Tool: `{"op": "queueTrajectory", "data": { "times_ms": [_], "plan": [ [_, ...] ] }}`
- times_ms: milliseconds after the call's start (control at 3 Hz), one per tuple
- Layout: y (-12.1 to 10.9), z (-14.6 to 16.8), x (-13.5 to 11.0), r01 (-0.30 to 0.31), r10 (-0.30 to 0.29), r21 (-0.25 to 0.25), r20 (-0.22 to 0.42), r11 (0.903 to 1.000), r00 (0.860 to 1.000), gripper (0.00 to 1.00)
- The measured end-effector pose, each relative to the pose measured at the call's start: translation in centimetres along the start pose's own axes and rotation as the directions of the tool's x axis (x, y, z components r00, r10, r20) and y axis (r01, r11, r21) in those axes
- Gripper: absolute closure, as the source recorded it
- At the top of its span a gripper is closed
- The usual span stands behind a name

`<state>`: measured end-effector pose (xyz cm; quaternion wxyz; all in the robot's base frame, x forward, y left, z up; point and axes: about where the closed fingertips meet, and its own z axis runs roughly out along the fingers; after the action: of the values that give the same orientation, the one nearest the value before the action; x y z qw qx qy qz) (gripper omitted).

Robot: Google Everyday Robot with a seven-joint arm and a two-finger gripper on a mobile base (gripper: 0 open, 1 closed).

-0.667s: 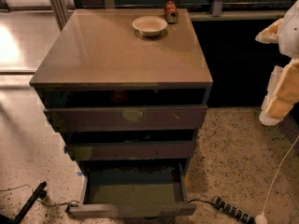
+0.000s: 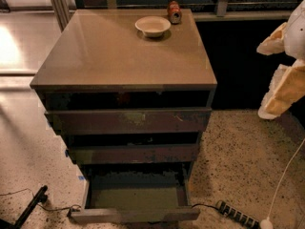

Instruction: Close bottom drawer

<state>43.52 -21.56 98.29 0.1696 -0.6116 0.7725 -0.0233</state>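
At cabinet foot, bottom drawer [image 2: 136,198] stands pulled out, front edge running left-right. My gripper [image 2: 284,82] hangs at right edge, well apart; drawer lies down-left of it. Gripper is open; whether starting to close, cannot tell.

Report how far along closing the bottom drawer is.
Done: nothing yet. The narrow dark brown-grey bottom drawer stands pulled out, its olive-green floor exposed. In hand: the white and tan gripper hangs at the right edge, apart from the grey-brown cabinet. Left: reach the drawer front and push it in fully.
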Motion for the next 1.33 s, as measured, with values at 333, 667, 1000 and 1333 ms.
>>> {"op": "queueTrajectory", "data": {
  "times_ms": [333, 667, 1000, 1333],
  "plan": [
    [0.00, 0.00, 0.00, 0.000, 0.000, 0.000, 0.000, 1.0000, 1.000, 0.45],
    [0.00, 0.00, 0.00, 0.000, 0.000, 0.000, 0.000, 1.0000, 1.000, 0.68],
    [0.00, 0.00, 0.00, 0.000, 0.000, 0.000, 0.000, 1.0000, 1.000, 0.98],
    [0.07, 0.26, 0.02, -0.005, 0.005, 0.001, 0.005, 1.0000, 1.000, 1.00]
  ]
}}
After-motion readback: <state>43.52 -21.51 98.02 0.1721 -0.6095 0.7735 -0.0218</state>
